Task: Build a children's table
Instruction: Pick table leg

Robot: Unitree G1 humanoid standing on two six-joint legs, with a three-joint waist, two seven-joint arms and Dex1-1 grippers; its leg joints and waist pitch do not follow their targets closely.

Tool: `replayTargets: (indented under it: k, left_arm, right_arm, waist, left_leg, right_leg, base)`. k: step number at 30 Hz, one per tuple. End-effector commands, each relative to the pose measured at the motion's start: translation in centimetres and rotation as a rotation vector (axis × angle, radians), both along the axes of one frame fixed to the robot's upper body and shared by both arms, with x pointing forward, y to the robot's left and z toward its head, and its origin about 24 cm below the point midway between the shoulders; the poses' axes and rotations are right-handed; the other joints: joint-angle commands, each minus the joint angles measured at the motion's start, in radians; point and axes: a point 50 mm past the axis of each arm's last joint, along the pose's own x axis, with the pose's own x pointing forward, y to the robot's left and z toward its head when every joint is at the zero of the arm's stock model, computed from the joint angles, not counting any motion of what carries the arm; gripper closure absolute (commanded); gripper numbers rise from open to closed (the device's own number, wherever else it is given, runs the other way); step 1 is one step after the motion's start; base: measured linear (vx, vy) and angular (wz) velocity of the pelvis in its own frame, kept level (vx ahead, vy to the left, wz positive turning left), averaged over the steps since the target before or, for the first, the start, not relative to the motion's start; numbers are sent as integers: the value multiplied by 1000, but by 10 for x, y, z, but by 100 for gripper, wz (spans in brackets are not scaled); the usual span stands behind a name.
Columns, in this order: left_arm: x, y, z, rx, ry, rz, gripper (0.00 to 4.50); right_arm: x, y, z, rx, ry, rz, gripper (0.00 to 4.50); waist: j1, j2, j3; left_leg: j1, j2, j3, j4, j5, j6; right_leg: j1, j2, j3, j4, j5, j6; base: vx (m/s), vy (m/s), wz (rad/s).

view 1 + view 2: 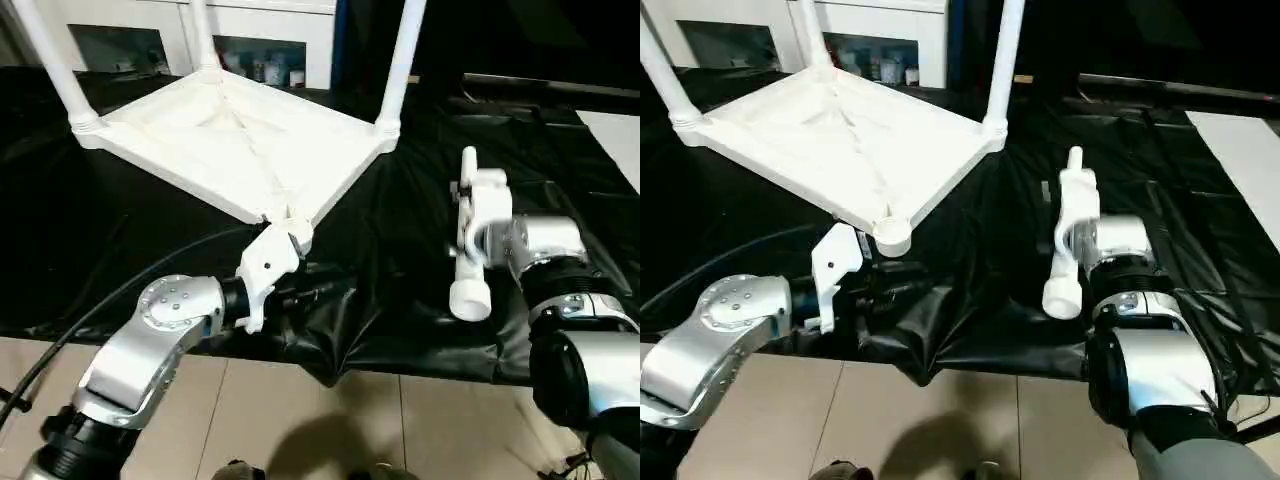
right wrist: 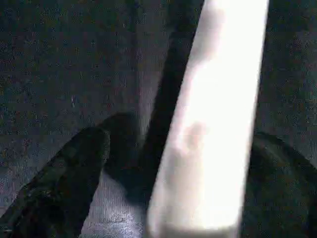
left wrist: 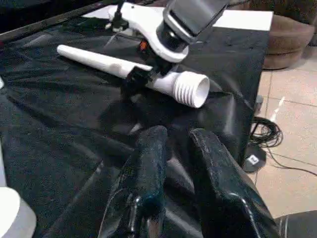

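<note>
Desk (image 1: 80,260) covered by crinkled black plastic sheet (image 1: 400,320) hanging over the near edge. White tabletop (image 1: 230,150) rests on it underside up, three legs standing upright in its corner sockets. Beige tiled floor (image 1: 300,410) below.

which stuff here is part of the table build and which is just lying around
Part of the job:
- tabletop, upside down
- three fitted legs, e.g.
- fourth leg, between the right end effector's open fingers

Lying about:
- black sheet
- flat white board
- cabinet

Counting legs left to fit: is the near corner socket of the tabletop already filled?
No, the near corner socket is bare; the fourth leg lies between the right gripper's open fingers.
</note>
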Motion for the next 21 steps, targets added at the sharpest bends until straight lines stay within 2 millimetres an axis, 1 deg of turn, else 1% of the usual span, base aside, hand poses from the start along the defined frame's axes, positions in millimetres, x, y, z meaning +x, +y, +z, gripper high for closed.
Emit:
replayTargets:
  k: [1,2,4,5,7,8,9,10,11,13,14,15,16,17,18,19,20,21]
  left_arm:
    - [0,-1,-1,19,-1,-9,346]
    - [1,-1,-1,27,-6,-6,346]
    - [3,-2,-2,32,-13,-3,346]
    - [3,-3,-2,28,-11,-2,346]
    - [3,-4,-3,28,-8,-9,346]
    - [2,-4,-3,29,-8,-11,346]
    - [2,-4,-3,32,-4,-15,346]
    - [2,-4,-3,32,-4,-16,346]
    - [2,-4,-4,31,-2,-17,346]
    - [2,-5,-4,33,-2,-19,346]
    - [2,-5,-4,33,-4,-20,346]
    - [3,-5,-5,34,-5,-18,346]
    - [4,-4,-6,35,-4,-14,346]
    - [4,-4,-6,35,-4,-14,346]
    - [5,-4,-6,35,-2,-11,346]
    - [6,-4,-6,36,0,-10,346]
    - [6,-4,-6,36,0,-10,346]
    - [7,-2,-6,37,1,-9,346]
  right_arm:
    - [2,-6,8,13,-12,-36,8]
    - [2,-7,8,15,-10,-42,8]
    - [2,-10,7,21,-1,-55,8]
    - [1,-11,7,22,1,-55,34]
    - [1,-11,6,22,6,-58,45]
    - [1,-12,6,24,7,-59,45]
    - [1,-12,6,27,10,-60,67]
    - [1,-12,6,27,10,-60,79]
    - [0,-12,5,33,13,-61,79]
    - [0,-12,4,39,16,-58,92]
    - [0,-11,3,42,18,-55,105]
    - [-1,-11,3,45,19,-54,105]
    - [-1,-9,1,54,21,-47,118]
    - [-1,-9,1,54,21,-47,124]
    - [-1,-7,1,58,21,-44,128]
    - [0,-6,0,63,20,-40,137]
    - [0,-6,0,63,20,-40,150]
    - [0,-4,-1,70,20,-36,162]
  waist:
    - [1,-10,-74]
    - [1,-10,-75]
    - [1,-2,-74]
    - [1,-2,-74]
    - [-1,-4,-74]
    - [-1,2,-74]
    - [-1,1,-74]
    - [0,7,-73]
    - [-1,9,-72]
    - [-1,5,-73]
    - [-1,8,-73]
    - [-1,8,-73]
    - [-1,10,-73]
    - [-1,10,-74]
    - [0,13,-75]
    - [0,11,-75]
    - [2,12,-75]
    - [3,16,-75]
  left_leg:
    - [10,54,-12,-60,-112,9]
    - [11,54,-12,-60,-109,10]
    - [11,53,-12,-60,-113,9]
    - [11,53,-12,-60,-113,9]
    - [9,53,-12,-59,-112,9]
    - [11,53,-12,-60,-115,9]
    - [11,54,-13,-60,-119,9]
    - [10,53,-14,-60,-120,8]
    - [10,54,-14,-60,-126,7]
    - [11,53,-13,-60,-133,6]
    - [11,54,-14,-60,-136,5]
    - [11,54,-14,-60,-138,4]
    - [11,53,-14,-60,-140,3]
    - [12,54,-14,-60,-141,3]
    - [12,54,-15,-60,-142,1]
    - [11,54,-15,-60,-142,1]
    - [12,54,-16,-60,-141,1]
    - [11,54,-16,-60,-143,1]
  right_leg:
    - [61,-89,72,-82,-168,-175]
    - [61,-88,72,-82,-162,-176]
    - [59,-86,72,-82,-158,-176]
    - [59,-86,72,-82,-158,-176]
    - [62,-86,72,-82,-145,-182]
    - [59,-86,71,-83,-142,-187]
    - [60,-85,71,-82,-141,-192]
    - [60,-87,71,-81,-138,-196]
    - [61,-86,71,-82,-134,-199]
    - [62,-86,70,-83,-141,-200]
    - [62,-86,70,-84,-146,-201]
    - [61,-85,70,-84,-150,-201]
    - [62,-85,70,-85,-150,-201]
    - [62,-86,70,-84,-148,-202]
    - [62,-85,70,-84,-143,-206]
    - [63,-86,69,-83,-140,-207]
    - [63,-86,69,-83,-139,-209]
    - [62,-86,69,-83,-133,-212]
  base:
    - [0,0,0]
    - [0,0,0]
    - [0,0,0]
    - [0,0,0]
    - [0,0,0]
    - [0,0,0]
    - [0,0,0]
    - [0,0,0]
    - [0,0,0]
    - [0,0,0]
    - [0,0,0]
    - [0,0,0]
    - [0,0,0]
    - [0,0,0]
    - [0,0,0]
    - [0,0,0]
    - [0,0,0]
    - [0,0,0]
